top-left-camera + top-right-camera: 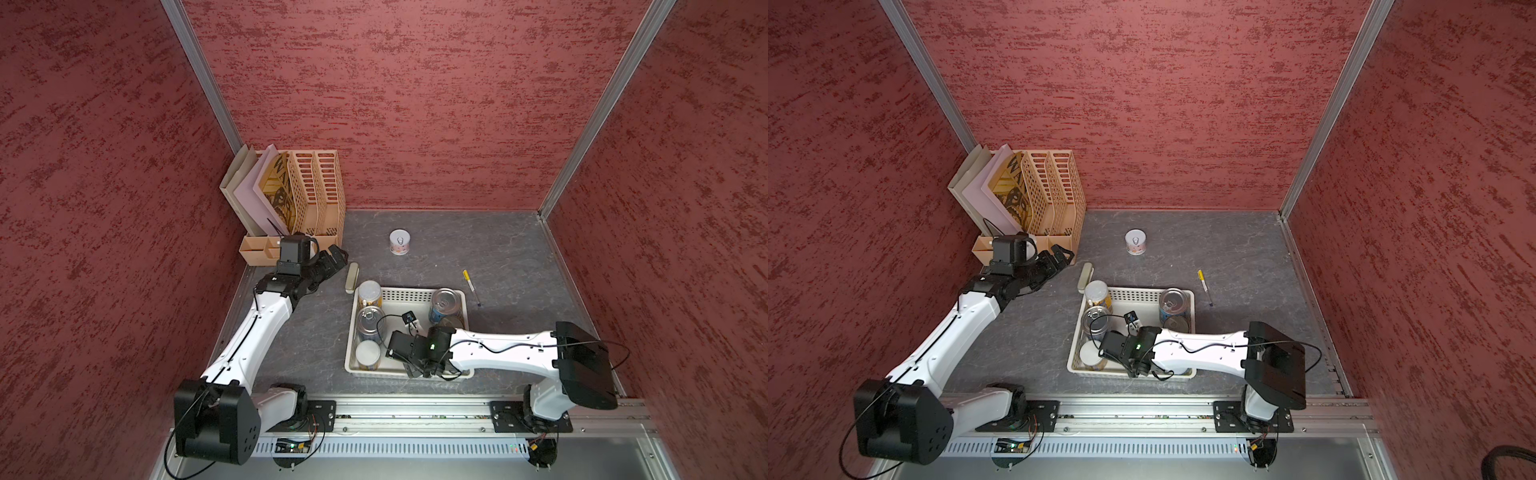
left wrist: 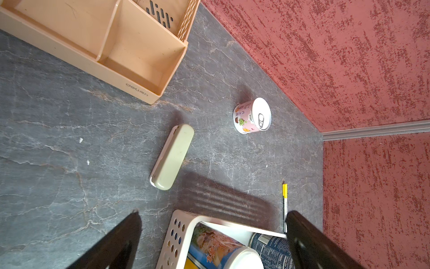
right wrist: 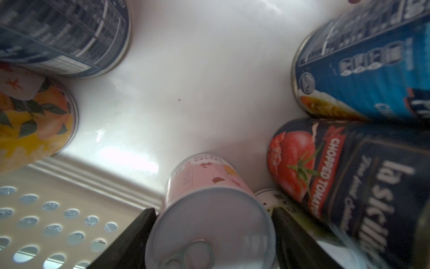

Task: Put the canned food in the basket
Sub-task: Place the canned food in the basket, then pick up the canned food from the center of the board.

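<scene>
Left end effector (image 2: 211,213) spread wide, empty, over the surface (image 1: 498,249). Right end effector (image 3: 213,209) down in the basket (image 1: 409,296), flanking a pink can (image 3: 207,184); whether it grips, I cannot tell. 1 white-lidded can (image 1: 400,242) stands near the surface's far edge.

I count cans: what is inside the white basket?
At least five cans, plus a pink can between the right gripper's fingers. The right arm covers part of the basket.
</scene>
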Controlling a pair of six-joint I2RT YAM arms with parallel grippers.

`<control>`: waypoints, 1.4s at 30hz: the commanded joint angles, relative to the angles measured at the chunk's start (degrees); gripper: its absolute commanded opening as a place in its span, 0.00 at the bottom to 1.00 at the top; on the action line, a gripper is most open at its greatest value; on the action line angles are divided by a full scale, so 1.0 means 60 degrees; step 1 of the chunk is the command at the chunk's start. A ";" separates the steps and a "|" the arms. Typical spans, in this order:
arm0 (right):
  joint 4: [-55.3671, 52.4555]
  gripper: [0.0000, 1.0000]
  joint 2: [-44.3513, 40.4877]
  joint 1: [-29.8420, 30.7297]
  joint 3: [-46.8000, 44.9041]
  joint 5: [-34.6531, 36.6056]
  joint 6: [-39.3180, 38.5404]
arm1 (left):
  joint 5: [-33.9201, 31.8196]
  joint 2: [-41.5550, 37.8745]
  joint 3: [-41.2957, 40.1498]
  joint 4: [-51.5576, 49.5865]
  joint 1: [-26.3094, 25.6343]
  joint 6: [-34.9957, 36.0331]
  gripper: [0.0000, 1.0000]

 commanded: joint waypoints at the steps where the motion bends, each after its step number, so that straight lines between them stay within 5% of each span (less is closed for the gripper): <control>1: -0.0655 0.67 0.0157 0.0026 -0.0389 -0.0558 0.0001 | 0.0069 0.0051 -0.0015 0.0111 -0.0057 -0.0005 1.00; 5: -0.0692 0.69 0.0230 0.0027 -0.0330 -0.0512 -0.0053 | 0.0059 0.0052 -0.0030 0.0136 -0.0061 0.0012 1.00; 15: -0.1442 0.97 0.0054 0.0027 0.1645 0.0471 -0.1032 | -0.0372 0.0302 0.0578 -0.0160 -0.0617 0.0445 1.00; 23: -0.1453 0.98 -0.0143 -0.0277 0.3738 0.1731 -0.2546 | -0.1366 0.1999 0.2591 -0.0855 -0.1852 0.1226 1.00; 32: 0.2226 0.98 -0.3167 -0.2312 0.1240 0.1392 -0.3424 | -0.1605 0.5992 0.6738 -0.2290 -0.2723 0.1669 1.00; 42: 0.2954 0.99 -0.6146 -0.3099 -0.0952 0.1745 -0.2604 | -0.2897 1.0968 1.3231 -0.5864 -0.2994 0.3434 1.00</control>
